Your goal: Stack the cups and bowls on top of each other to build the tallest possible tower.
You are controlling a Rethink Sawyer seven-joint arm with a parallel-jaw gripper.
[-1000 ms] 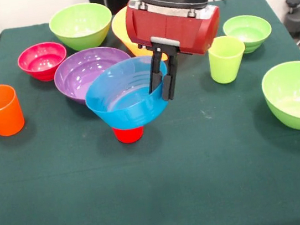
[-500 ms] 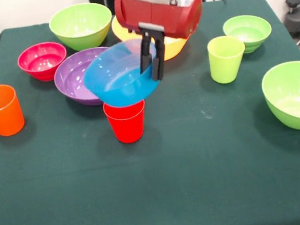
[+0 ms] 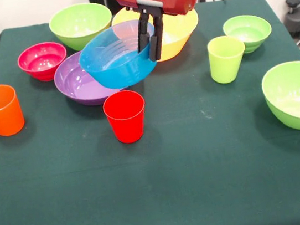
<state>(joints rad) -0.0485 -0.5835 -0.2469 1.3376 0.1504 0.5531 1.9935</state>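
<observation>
**Blue bowl held behind the red cup**

Gripper (image 3: 150,34) of mine hangs from the red arm housing at the top of the front view, its two black fingers (image 3: 143,32) pinched over the rim of the glossy blue plastic bowl (image 3: 114,58), one finger inside and one outside the wall. I have that bowl lifted clear of the green cloth surface (image 3: 166,188), tilted so its opening leans toward the camera's left. In front of it, and apart from it, the smooth red plastic cup (image 3: 125,116) stands upright on the surface with its mouth open.

Behind the blue bowl sits the wide purple bowl (image 3: 73,81), partly hidden by it, and the large yellow bowl (image 3: 181,32) lies behind my fingers. The small magenta bowl (image 3: 42,60) rests just beside the purple one, with a lime green bowl (image 3: 80,24) farther back. The orange tapered cup (image 3: 0,109) stands alone near the left edge. On the right, the lime green cup (image 3: 227,58) stands near a small lime green bowl (image 3: 247,32), and a larger lime green bowl (image 3: 297,94) sits at the right edge.
</observation>
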